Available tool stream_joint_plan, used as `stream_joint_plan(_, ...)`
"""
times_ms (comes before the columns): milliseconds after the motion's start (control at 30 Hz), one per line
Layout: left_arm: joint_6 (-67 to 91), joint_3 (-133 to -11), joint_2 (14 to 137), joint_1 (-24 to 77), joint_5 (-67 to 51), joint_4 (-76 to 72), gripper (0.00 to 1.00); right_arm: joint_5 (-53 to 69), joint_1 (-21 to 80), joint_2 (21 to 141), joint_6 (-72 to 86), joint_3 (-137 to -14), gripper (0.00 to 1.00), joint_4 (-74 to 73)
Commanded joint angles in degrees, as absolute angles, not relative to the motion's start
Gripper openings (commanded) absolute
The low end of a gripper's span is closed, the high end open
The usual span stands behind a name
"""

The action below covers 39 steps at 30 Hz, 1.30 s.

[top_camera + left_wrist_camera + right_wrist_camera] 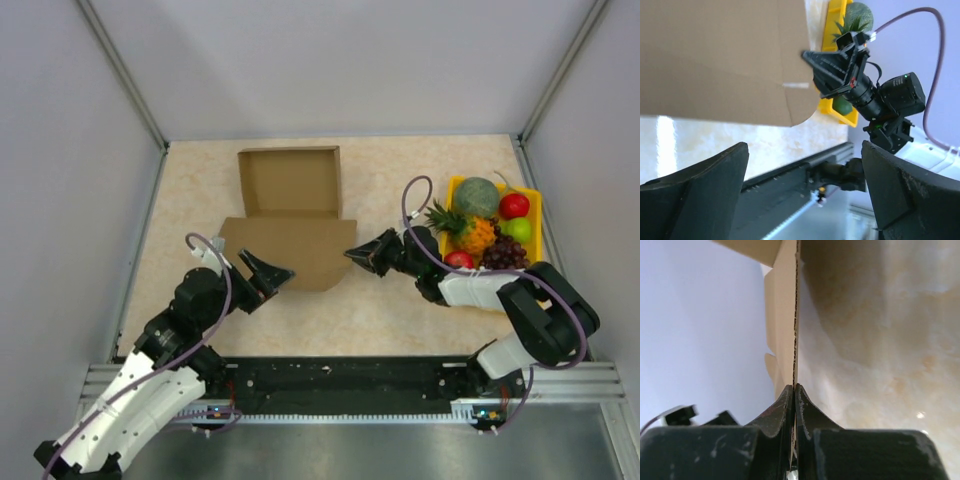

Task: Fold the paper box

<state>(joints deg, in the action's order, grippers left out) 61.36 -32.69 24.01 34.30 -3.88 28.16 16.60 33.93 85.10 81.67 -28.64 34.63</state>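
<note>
The paper box (pixel 290 215) is plain brown cardboard in the middle of the table, with an open tray part at the back and a flat lid panel towards me. My right gripper (pixel 352 255) is shut on the lid panel's right edge; the right wrist view shows the cardboard edge (pixel 795 330) pinched between its fingers. My left gripper (pixel 278 272) is open and empty just left of the panel's front edge. In the left wrist view the panel (pixel 720 55) lies ahead of the open fingers (pixel 700 190), apart from them.
A yellow fruit tray (pixel 530 205) with pineapple, melon, apples and grapes stands at the right, behind the right arm. Metal frame rails run along the near edge (pixel 340 385). White walls enclose the table on three sides.
</note>
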Motion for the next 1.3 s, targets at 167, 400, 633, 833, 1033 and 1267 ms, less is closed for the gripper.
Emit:
stream_joint_plan(167,91.65,-25.49,29.09,34.10,-7.83,18.81,0.98,15.12,33.49,83.85,86.40,-31.12,0.00,40.87)
stream_joint_plan(400,94.22,-24.52,31.11,34.10,4.12,12.30,0.98,15.38,33.49,83.85,86.04,-29.80,0.00,42.71)
stream_joint_plan(633,97.12,-24.70,36.38,34.01,5.62,12.57,0.83,14.50,33.49,82.44,87.19,-28.13,0.00,44.21)
stream_joint_plan(833,91.24,-26.01,36.47,34.01,10.89,10.20,0.53,14.50,34.54,81.91,87.45,-27.86,0.00,44.21)
stream_joint_plan(1033,68.14,-30.75,37.00,32.96,11.52,10.10,0.08,16.52,35.33,76.14,75.62,-29.17,0.24,35.19)
stream_joint_plan(1267,31.94,-44.63,43.49,29.89,2.39,24.83,0.00,16.79,33.05,65.13,35.73,-43.23,0.67,-5.06)
